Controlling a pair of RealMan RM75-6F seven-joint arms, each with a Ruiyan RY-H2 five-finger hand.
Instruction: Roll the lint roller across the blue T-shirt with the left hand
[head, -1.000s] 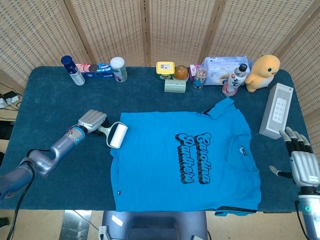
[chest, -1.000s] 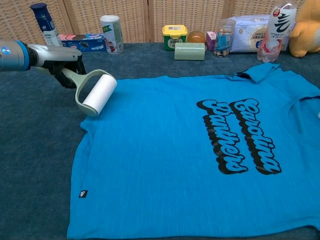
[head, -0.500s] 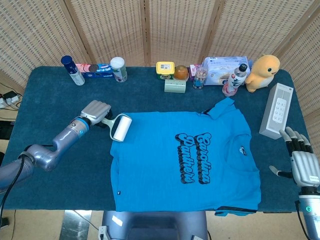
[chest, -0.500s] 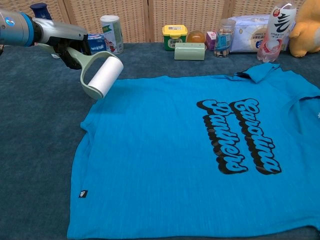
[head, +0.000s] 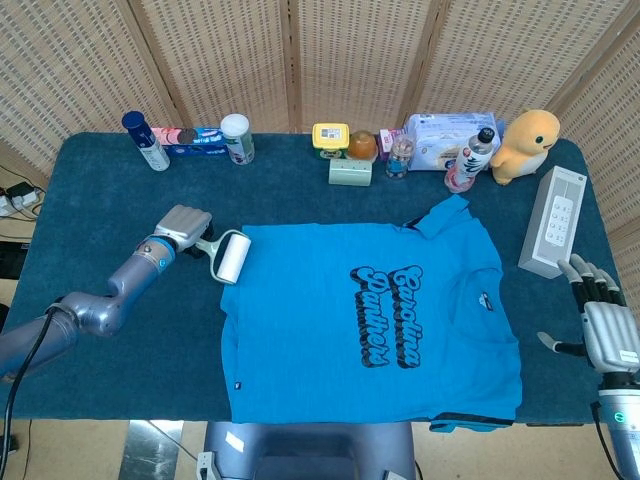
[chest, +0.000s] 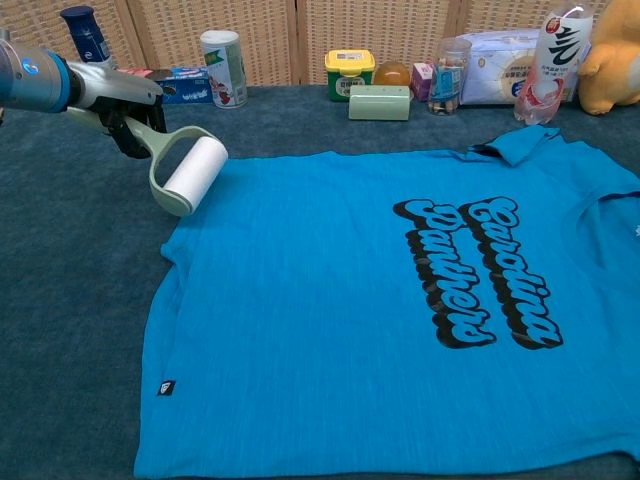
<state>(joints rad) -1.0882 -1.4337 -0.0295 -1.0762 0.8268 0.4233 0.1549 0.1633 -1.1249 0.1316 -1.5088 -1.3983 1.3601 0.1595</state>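
Note:
A blue T-shirt (head: 370, 320) (chest: 330, 310) with black lettering lies flat on the dark blue table. My left hand (head: 185, 228) (chest: 115, 105) grips the pale green handle of a lint roller (head: 229, 257) (chest: 192, 173). The white roll sits at the shirt's upper left corner, by the bottom hem. My right hand (head: 600, 320) rests open at the table's right edge, well away from the shirt; the chest view does not show it.
Along the back edge stand a spray can (head: 146, 140), toothpaste box (head: 195, 139), white canister (head: 237, 138), yellow jar (head: 331, 140), green case (head: 350, 171), wipes pack (head: 448, 137), bottle (head: 466, 160) and orange plush toy (head: 526, 145). A white power socket box (head: 553, 220) lies at right.
The left hand swung the roller up toward the back, then brought it back down and left to the shirt's upper left edge. The right hand has not moved.

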